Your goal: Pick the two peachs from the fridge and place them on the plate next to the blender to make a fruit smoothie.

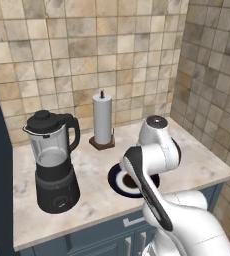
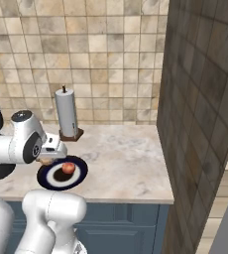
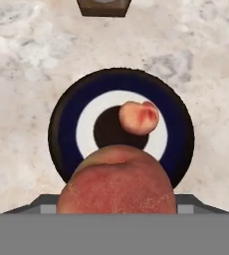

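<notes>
Two small round red-orange peaches are in play: one (image 3: 139,117) already lies on the round dark navy plate with its pale ring (image 3: 66,112), just off the dark centre, and the other (image 3: 117,182) sits right up against the hand camera, so large in that view that it must be carried in the two-finger gripper (image 2: 47,159). The finger tips themselves are hidden behind the fruit, so I judge the jaws to be closed narrowly around it rather than see them so. Straight ahead of the jaws is the plate; beyond it, further along the marble counter (image 1: 202,165), stands the wooden foot of the white paper towel roll (image 1: 102,120). The black blender with its clear glass jar (image 1: 54,160) stands off to one side of the jaws, near the plate but apart from it.

A peach like this should be light and slightly soft (squeeze too hard and it would bruise), and being round it will roll once freed. The best hold is across its widest part, which seems to be where it is held. Setting it down low on the bare part of the plate, beside the resting fruit and not on it, looks the safest course, lest one knock the other off the rim.
</notes>
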Tool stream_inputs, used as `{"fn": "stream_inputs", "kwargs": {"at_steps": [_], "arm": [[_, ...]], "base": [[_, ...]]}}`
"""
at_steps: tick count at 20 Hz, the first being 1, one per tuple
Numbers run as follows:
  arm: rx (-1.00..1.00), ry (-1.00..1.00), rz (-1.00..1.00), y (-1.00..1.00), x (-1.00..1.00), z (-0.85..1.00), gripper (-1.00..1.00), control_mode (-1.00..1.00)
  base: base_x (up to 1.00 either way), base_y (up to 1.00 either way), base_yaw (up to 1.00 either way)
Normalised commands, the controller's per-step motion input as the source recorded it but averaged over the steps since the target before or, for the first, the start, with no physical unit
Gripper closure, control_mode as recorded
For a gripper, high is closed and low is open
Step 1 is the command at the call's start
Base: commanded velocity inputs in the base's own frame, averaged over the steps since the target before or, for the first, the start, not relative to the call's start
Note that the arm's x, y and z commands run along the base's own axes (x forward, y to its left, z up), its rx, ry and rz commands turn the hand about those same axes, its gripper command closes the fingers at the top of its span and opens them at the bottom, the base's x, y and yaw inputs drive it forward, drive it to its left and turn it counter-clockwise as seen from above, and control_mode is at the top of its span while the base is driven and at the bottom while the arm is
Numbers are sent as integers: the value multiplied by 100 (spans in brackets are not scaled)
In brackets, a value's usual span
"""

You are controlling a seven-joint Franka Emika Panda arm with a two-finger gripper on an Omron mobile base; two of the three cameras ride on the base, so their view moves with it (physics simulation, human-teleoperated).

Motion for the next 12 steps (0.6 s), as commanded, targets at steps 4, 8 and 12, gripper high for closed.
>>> {"fn": "stream_inputs", "kwargs": {"at_steps": [4,8,12], "arm": [[-6,5,0,19,77,-66,100,-100],[-5,8,0,31,81,-69,-100,-100],[-5,1,0,28,62,-21,-100,-100]], "base": [[0,0,0],[0,0,0],[0,0,0]]}}
